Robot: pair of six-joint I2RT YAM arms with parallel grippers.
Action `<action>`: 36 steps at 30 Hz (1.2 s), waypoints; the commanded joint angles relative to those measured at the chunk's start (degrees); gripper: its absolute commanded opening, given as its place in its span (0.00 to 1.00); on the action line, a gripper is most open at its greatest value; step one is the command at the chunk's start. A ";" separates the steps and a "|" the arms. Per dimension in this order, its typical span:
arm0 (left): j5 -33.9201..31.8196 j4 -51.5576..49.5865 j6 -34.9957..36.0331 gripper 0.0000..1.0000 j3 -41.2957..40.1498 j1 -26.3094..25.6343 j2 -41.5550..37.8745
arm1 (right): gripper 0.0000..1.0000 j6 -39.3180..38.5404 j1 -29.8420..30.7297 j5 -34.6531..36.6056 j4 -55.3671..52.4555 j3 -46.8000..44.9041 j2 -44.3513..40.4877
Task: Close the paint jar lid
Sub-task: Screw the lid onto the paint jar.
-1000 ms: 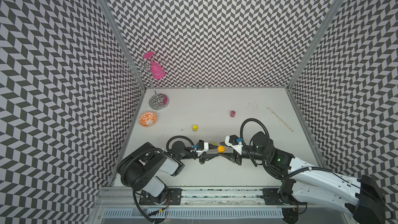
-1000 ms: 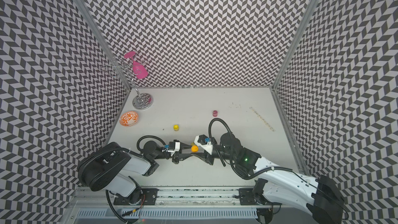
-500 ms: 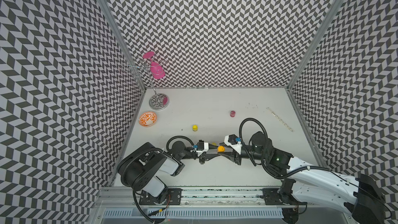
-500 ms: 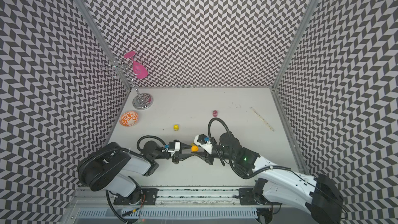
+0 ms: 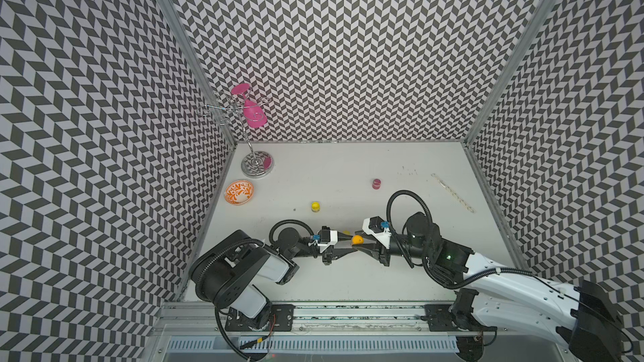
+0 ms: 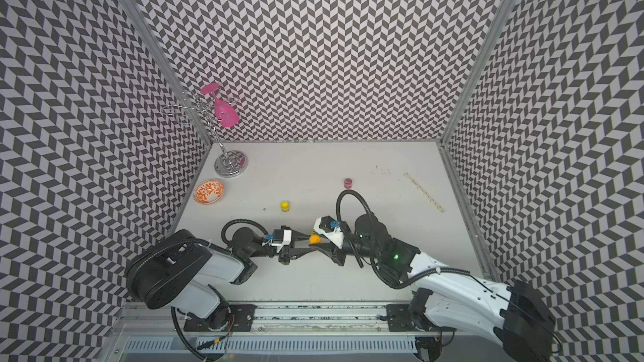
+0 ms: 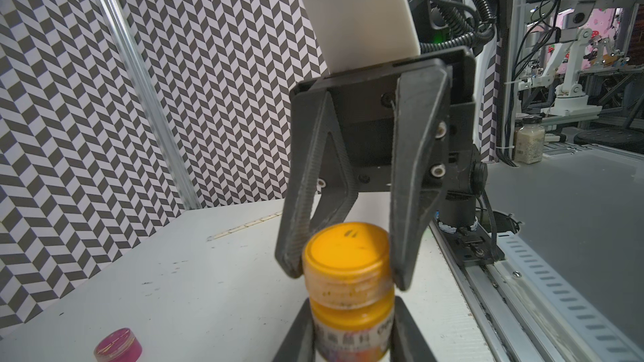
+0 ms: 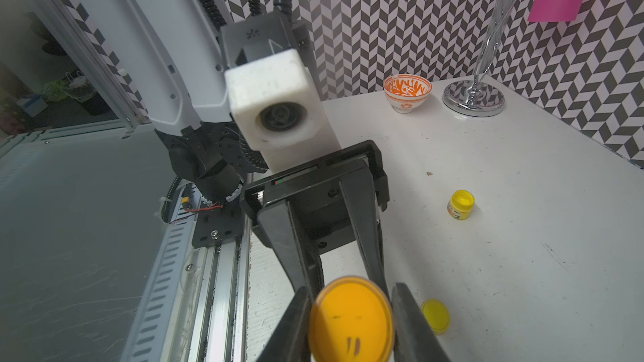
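Turning the orange lid (image 7: 345,248) is your job now, I think. Your right gripper (image 7: 346,275) is squeezed on it, one finger on each side. Twist slowly and hold it flat, so it does not go on crooked. Just under the lid, the paint jar (image 7: 352,329) sits pinched in the left gripper (image 5: 349,243). Hold that one tight so the jar cannot spin.

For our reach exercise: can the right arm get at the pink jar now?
Probably not yet: the right gripper is clamped on the lid of the orange jar the left gripper holds. The pink jar stands unobstructed beyond it.
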 commanded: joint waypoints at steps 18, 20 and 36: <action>-41.41 -15.85 7.51 0.25 -1.12 -8.51 -26.74 | 0.13 16.29 5.41 29.47 5.11 -0.22 12.52; -44.14 -15.57 7.60 0.25 -1.49 -8.70 -28.22 | 0.12 19.33 6.06 31.88 6.78 -0.80 14.35; -57.05 -14.87 9.86 0.24 -3.11 -9.72 -31.03 | 0.15 36.71 14.98 47.10 11.54 3.41 29.01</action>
